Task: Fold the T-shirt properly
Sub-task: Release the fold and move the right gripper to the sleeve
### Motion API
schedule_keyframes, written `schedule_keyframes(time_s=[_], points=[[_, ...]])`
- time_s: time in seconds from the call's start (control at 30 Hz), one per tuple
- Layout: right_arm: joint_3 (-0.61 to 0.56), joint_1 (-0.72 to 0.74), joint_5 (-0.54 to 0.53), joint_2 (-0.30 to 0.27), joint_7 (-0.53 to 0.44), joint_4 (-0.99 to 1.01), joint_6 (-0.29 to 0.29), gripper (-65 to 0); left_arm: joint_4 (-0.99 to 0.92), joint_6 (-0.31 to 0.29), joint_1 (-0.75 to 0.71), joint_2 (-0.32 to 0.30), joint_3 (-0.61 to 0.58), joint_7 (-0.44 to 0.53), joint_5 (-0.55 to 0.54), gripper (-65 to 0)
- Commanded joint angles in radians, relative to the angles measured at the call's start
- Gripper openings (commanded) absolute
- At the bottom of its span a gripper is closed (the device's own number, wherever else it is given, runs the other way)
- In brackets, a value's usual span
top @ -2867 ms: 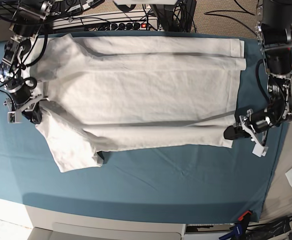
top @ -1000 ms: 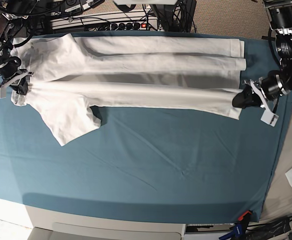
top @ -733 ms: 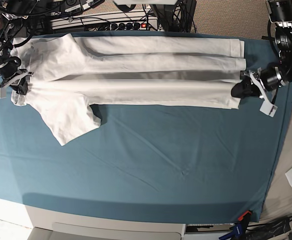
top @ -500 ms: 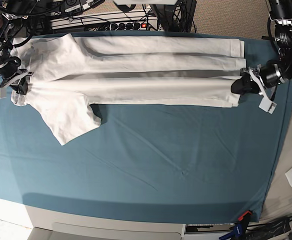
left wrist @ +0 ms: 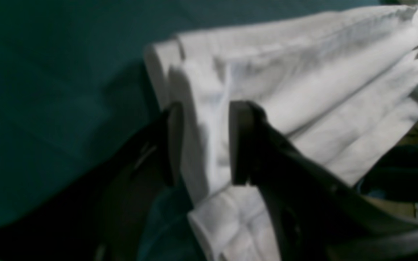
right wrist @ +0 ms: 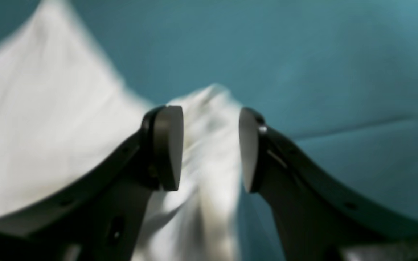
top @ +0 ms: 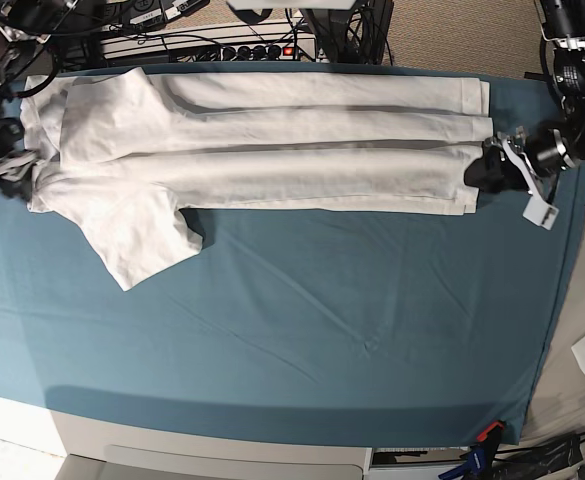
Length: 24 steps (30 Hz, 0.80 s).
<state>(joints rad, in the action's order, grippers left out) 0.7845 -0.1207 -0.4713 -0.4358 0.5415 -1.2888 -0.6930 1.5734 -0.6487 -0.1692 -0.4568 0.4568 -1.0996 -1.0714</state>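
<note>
Base view: the large plain white cotton T-shirt is lying folded into a long band across the far part of the big teal-blue cloth. My left gripper is standing with jaws apart around the band's right end, and my right gripper is spreading over its left end.

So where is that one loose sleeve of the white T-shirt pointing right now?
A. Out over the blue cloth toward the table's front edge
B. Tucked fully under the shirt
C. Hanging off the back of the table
A: in the base view the T-shirt lies as a long band, and its sleeve sticks out onto the blue cloth.
</note>
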Motion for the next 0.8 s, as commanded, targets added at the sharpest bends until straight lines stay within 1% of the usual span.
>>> schedule_keyframes(time_s=[0.0, 0.07, 0.17, 0.23, 0.27, 0.33, 0.4, 0.6, 0.77], points=[[0.024, 0.024, -0.042, -0.03, -0.034, -0.017, -0.005, -39.4, 0.042, -0.021, 0.01, -0.018, 0.026, 0.014, -0.057, -42.8], [0.048, 0.059, -0.068, -0.03, -0.028, -0.017, -0.005, -39.4, 0.096, -0.049, 0.008, -0.018, 0.062, 0.015, -0.075, -42.8], [0.041, 0.119, -0.067, -0.029, 0.016, -0.016, -0.005, -39.4, 0.173, -0.049, 0.008, -0.018, 0.109, 0.016, -0.074, -42.8], [0.011, 0.162, -0.067, -0.026, 0.046, -0.016, -0.005, -39.4, 0.2, -0.049, 0.008, -0.018, 0.127, 0.025, -0.073, -42.8], [-0.013, 0.185, -0.063, -0.027, 0.055, -0.014, -0.005, -39.4, 0.204, -0.049, 0.008, -0.018, 0.13, 0.027, -0.07, -42.8], [-0.072, 0.23, -0.018, -0.027, 0.055, -0.003, -0.001, -39.4, 0.204, -0.049, 0.008, -0.017, 0.13, 0.043, -0.044, -42.8], [-0.143, 0.276, 0.023, -0.027, 0.055, 0.021, 0.024, -39.4, 0.204, -0.049, 0.005, -0.017, 0.13, 0.053, -0.027, -42.8], [-0.348, 0.412, 0.066, -0.027, 0.052, 0.191, 0.055, -39.4, 0.204, -0.049, 0.005, -0.017, 0.13, 0.052, -0.028, -42.8], [-0.423, 0.494, 0.064, -0.024, 0.038, 0.379, 0.058, -39.4, 0.204, -0.049, 0.005, -0.017, 0.13, 0.053, -0.029, -42.8]])
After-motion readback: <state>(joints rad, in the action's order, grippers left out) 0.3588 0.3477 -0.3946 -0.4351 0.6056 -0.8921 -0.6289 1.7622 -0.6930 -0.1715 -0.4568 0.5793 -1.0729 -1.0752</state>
